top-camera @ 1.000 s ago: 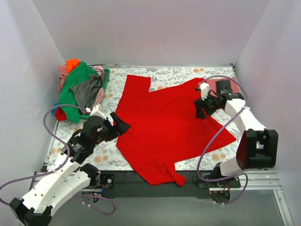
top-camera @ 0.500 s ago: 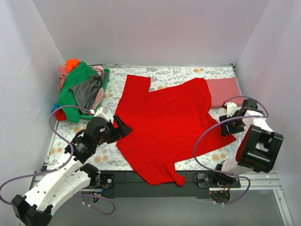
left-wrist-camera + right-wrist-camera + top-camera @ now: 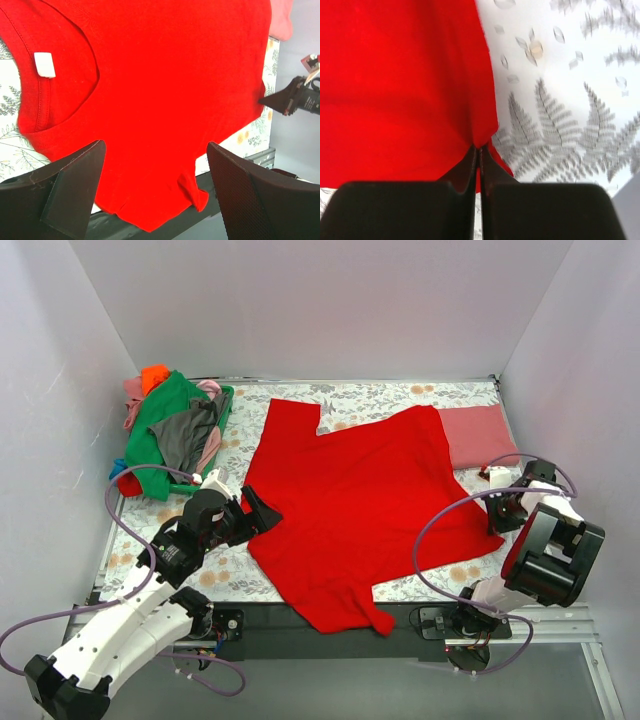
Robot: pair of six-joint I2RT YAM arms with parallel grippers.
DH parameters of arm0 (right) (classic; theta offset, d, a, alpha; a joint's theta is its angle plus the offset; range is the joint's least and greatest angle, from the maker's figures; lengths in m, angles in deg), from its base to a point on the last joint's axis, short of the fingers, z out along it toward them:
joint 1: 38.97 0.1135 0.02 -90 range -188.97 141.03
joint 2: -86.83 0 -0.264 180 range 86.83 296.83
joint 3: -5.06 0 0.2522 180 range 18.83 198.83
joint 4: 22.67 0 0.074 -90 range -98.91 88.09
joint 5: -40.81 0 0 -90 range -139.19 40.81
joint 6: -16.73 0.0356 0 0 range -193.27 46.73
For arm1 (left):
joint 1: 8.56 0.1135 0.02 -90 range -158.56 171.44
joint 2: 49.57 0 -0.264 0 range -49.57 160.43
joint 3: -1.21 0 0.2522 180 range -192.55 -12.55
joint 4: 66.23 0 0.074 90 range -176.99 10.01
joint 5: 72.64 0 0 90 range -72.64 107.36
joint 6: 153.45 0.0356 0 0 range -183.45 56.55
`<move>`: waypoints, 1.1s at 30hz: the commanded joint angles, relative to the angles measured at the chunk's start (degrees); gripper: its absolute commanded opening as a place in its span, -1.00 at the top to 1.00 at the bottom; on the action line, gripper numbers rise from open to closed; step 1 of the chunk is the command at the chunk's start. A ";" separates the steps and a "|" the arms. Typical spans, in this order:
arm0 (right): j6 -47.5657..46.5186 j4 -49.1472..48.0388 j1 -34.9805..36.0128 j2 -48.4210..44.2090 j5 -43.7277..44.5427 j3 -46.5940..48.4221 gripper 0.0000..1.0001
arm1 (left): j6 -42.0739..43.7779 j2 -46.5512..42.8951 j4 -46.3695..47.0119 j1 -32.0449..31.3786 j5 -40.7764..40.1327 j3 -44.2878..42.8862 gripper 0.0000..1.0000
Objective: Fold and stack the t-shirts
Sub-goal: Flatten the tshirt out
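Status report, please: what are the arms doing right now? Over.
Left gripper open at the bright red t-shirt's left edge. Right gripper shut on its right edge. Shirt flat, unfolded. Nothing blocking.

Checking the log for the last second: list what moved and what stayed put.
The right gripper pulled back from over the right part of the red t-shirt to its near right edge, uncovering the rose-red t-shirt; it is shut there. The left gripper stayed open by the collar. The red t-shirt and the pile of t-shirts did not shift.

bright red t-shirt (image 3: 350, 510): spread flat, centre | rose-red t-shirt (image 3: 478, 435): folded, far right | shirt heap (image 3: 172, 430): far left
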 commanded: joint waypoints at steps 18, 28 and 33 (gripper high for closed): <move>-4.93 7.24 0.41 -7.28 -13.68 3.69 -0.63 | 14.69 29.66 17.06 12.95 4.38 -16.66 -0.83; -0.45 2.87 21.07 1.16 -26.87 21.26 -0.64 | 22.70 72.62 18.49 26.42 20.83 -51.46 -0.71; 3.15 -4.08 22.92 3.97 -32.40 23.31 -0.65 | 22.61 86.45 16.91 28.53 24.89 -67.87 -0.58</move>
